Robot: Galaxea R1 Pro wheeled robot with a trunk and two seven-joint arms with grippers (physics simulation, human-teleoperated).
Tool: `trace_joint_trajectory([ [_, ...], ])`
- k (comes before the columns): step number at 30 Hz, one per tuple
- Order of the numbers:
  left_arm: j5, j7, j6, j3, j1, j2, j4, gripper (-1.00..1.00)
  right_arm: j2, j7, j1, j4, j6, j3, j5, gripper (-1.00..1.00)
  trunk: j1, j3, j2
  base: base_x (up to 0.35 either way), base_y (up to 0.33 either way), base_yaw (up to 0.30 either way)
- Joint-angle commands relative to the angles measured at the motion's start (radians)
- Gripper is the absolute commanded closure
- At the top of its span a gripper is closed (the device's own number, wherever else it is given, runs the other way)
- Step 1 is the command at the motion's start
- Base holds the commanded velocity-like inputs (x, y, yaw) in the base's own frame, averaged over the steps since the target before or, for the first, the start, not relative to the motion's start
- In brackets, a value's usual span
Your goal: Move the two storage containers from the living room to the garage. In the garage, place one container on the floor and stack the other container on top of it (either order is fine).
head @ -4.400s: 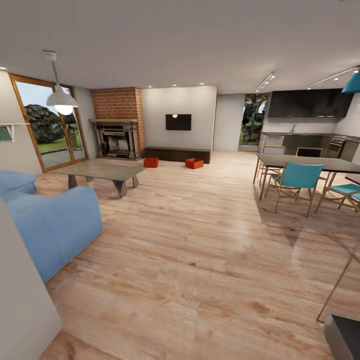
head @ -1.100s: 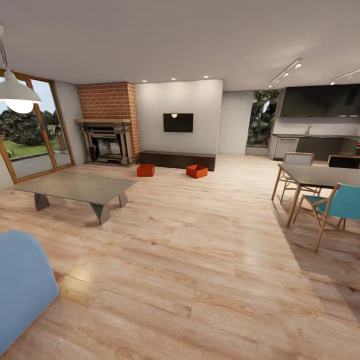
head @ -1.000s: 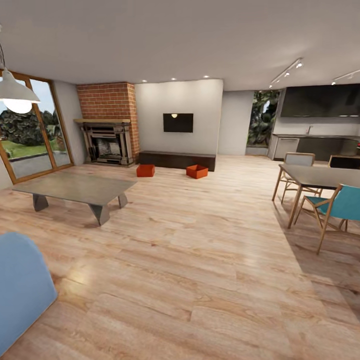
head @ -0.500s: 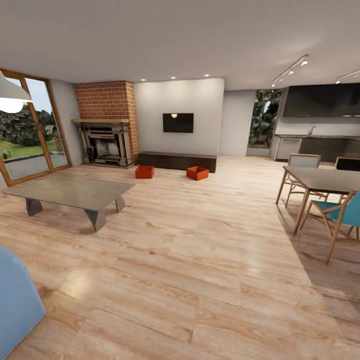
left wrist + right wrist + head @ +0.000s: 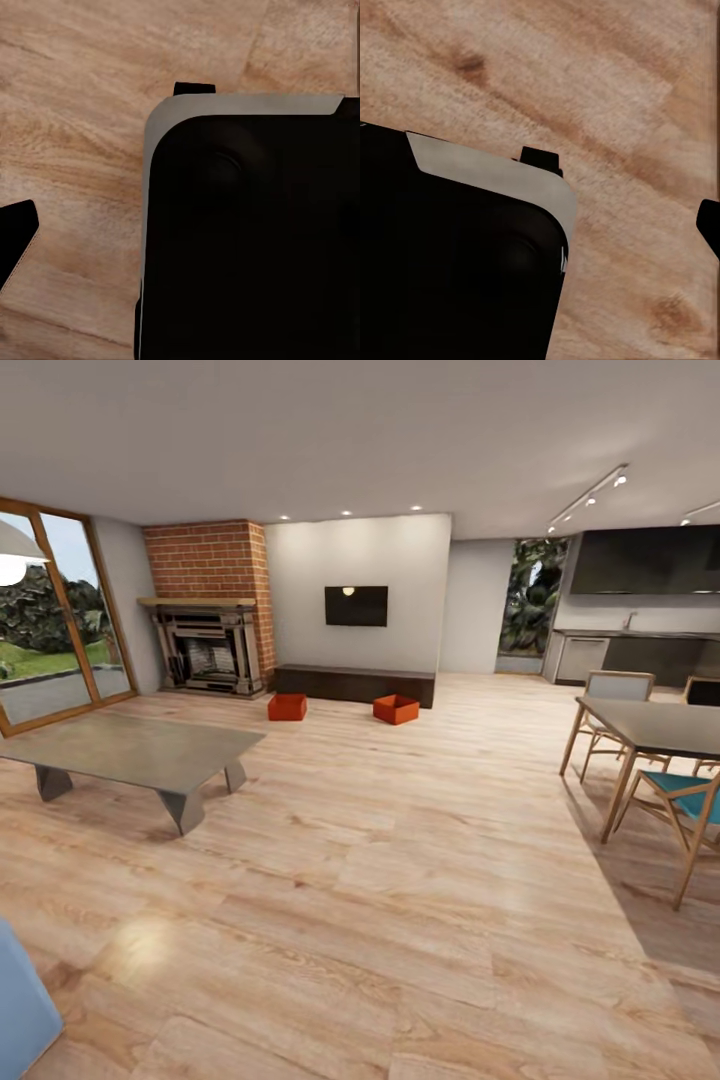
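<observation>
— Where are the two storage containers (image 5: pixel 287 707)?
— Both on the wood floor (image 5: pixel 400 880) at the far wall, before the dark cabinet (image 5: pixel 355 685), right of the fireplace (image 5: pixel 208 650). Neither moved yet; the whole haul remains.
— And the tools?
— Both stand open and empty.

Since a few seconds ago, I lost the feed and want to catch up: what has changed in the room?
The camera has rolled forward into the living room: the blue sofa has slid almost out at the lower left, and the fireplace and dining table look nearer. Nothing was picked up or let go. The two storage containers still sit apart on the wood floor before the dark cabinet.
</observation>
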State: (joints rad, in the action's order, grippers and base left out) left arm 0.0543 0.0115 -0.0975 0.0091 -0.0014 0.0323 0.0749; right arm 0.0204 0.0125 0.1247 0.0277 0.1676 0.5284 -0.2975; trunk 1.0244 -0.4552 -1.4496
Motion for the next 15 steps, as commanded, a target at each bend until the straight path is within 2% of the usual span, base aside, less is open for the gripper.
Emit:
trace_joint_trajectory([
  [1, 0.006, 0.001, -0.002, 0.000, 0.000, 0.000, 0.000, -1.00, 0.000, 0.001, 0.001, 0.003, 0.006, 0.008, -0.009, -1.00, 0.001, -0.001, 0.000, 0.322, 0.000, 0.000],
  [15, 0.006, 0.001, -0.002, 0.000, 0.000, 0.000, 0.000, -1.00, 0.000, 0.002, 0.001, 0.003, 0.006, 0.008, -0.009, -1.00, 0.001, -0.001, 0.000, 0.322, 0.000, 0.000],
])
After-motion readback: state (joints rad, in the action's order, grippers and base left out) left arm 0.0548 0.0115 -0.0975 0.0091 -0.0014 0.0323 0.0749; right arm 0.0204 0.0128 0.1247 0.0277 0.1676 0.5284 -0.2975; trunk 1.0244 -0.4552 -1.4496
